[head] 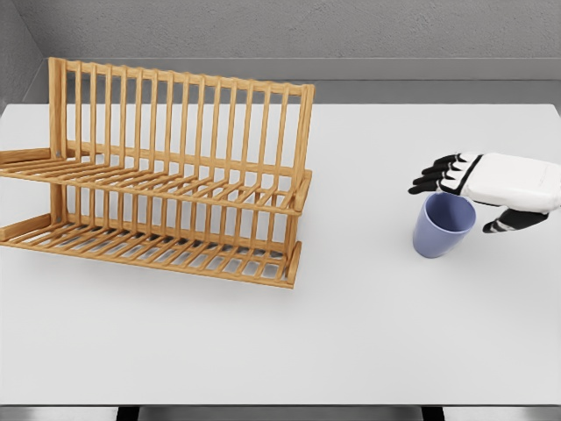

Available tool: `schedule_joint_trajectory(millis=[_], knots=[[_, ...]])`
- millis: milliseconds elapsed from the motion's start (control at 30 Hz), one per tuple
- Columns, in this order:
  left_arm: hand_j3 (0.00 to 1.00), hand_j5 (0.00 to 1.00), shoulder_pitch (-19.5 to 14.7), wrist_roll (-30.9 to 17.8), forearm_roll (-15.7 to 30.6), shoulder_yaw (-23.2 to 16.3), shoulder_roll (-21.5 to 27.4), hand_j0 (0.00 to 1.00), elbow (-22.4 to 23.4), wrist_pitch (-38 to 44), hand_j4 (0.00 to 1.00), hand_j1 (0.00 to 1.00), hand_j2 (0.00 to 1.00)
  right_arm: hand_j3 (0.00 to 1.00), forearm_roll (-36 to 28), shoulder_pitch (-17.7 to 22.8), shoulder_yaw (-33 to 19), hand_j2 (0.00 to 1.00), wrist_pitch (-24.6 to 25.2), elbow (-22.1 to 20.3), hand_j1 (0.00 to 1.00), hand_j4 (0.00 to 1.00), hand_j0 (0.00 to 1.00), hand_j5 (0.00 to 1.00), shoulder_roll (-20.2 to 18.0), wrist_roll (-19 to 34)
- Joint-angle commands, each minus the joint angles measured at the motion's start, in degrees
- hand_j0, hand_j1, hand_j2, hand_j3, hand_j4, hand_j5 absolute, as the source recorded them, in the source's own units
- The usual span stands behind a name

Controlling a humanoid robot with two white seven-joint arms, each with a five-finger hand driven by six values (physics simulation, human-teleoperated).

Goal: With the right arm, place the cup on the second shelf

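1. A wooden two-tier rack (166,175) stands on the white table (351,333).
2. Well right of the rack, a blue cup (441,228) stands upright on the table.
3. The right hand (491,189) hovers at the cup's rim, fingers spread, gripping nothing.

I have one view only, from the camera on my head. It looks forward and steeply down onto the white table (280,342), whose near edge runs along the bottom of the frame and whose far edge meets a grey wall at the top. The view sits at middling range, wide enough to take in the wooden rack (166,175) at left and my right hand (491,189) entering from the right edge.
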Motion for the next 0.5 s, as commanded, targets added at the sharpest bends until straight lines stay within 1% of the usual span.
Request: schedule_joint_trajectory(millis=[0,100,167,267,367,400,467], knots=[[1.00,1.00,0.00,-0.01,0.02,0.00,0.00,1.00,0.05,-0.02,1.00,1.00,1.00,1.00,-0.08,0.00,1.69,1.00,0.17,0.44,1.00,1.00,1.00,1.00,0.01,-0.02],[1.00,1.00,0.00,-0.01,-0.07,0.00,0.00,1.00,-0.04,-0.02,1.00,1.00,1.00,1.00,1.06,-0.26,2.04,1.00,0.17,2.46,1.00,1.00,1.00,1.00,0.36,-0.02],[1.00,1.00,0.00,-0.01,0.02,0.00,0.00,1.00,-0.04,-0.02,1.00,1.00,1.00,1.00,1.15,-0.26,2.30,1.00,0.17,2.81,1.00,1.00,1.00,1.00,0.80,-0.02],[1.00,1.00,0.00,-0.01,0.02,0.00,0.00,1.00,-0.04,-0.02,1.00,1.00,1.00,1.00,1.68,-1.23,3.00,1.00,0.17,5.27,1.00,1.00,1.00,1.00,1.77,-0.02],[1.00,1.00,0.00,-0.01,0.02,0.00,0.00,1.00,0.05,0.07,1.00,1.00,1.00,1.00,1.94,-2.72,3.27,1.00,0.17,5.36,1.00,1.00,1.00,1.00,2.74,-0.02],[1.00,1.00,0.00,-0.01,0.02,0.00,0.00,1.00,-0.04,-0.02,1.00,1.00,1.00,1.00,1.94,-3.69,4.41,1.00,0.17,5.36,1.00,1.00,1.00,1.00,3.09,-0.02],[1.00,1.00,0.00,-0.01,-0.07,0.00,0.00,1.00,-0.04,0.07,1.00,1.00,1.00,1.00,2.12,-3.96,5.64,1.00,0.17,5.89,1.00,1.00,1.00,1.00,3.18,-0.02]])
